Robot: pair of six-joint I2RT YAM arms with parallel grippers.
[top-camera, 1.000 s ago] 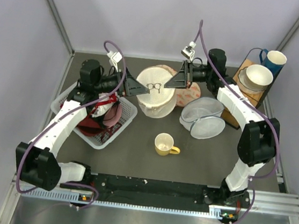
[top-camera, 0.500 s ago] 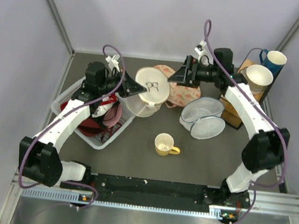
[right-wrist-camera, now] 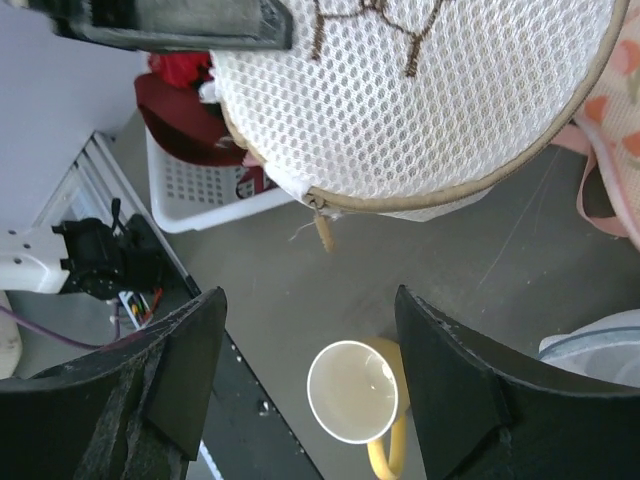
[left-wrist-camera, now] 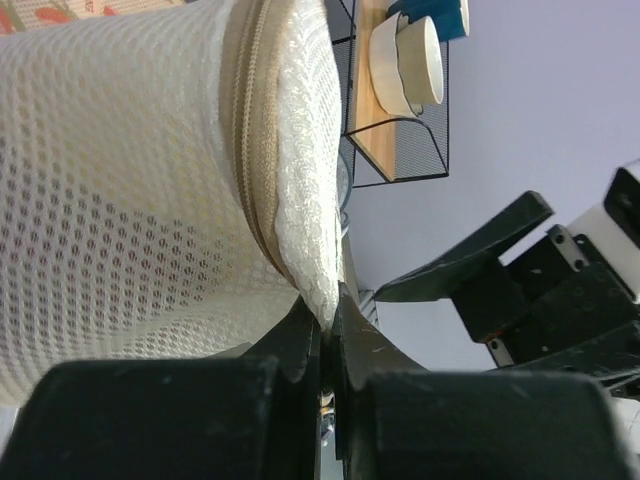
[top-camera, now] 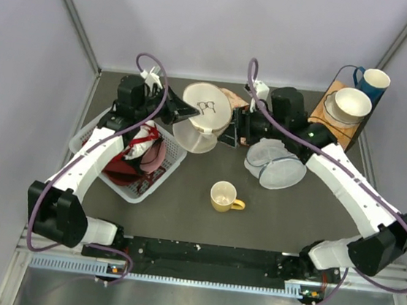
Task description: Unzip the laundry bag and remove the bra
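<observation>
Past the yellow mug (top-camera: 224,196) at centre, the left gripper (left-wrist-camera: 326,315) pinches the rim of the laundry bag (top-camera: 203,119), held tilted at upper centre. Its black mark (top-camera: 208,107) spells nothing readable. The right gripper (right-wrist-camera: 310,300) gapes wide beside it, holding nothing.

The bag (top-camera: 206,117) is over mid-counter (top-camera: 182,209), with the basket (top-camera: 166,172) to its left and the pouch (top-camera: 279,168) to its right. The mug (top-camera: 223,196) stands nearer, the rack (top-camera: 339,127) far right.
</observation>
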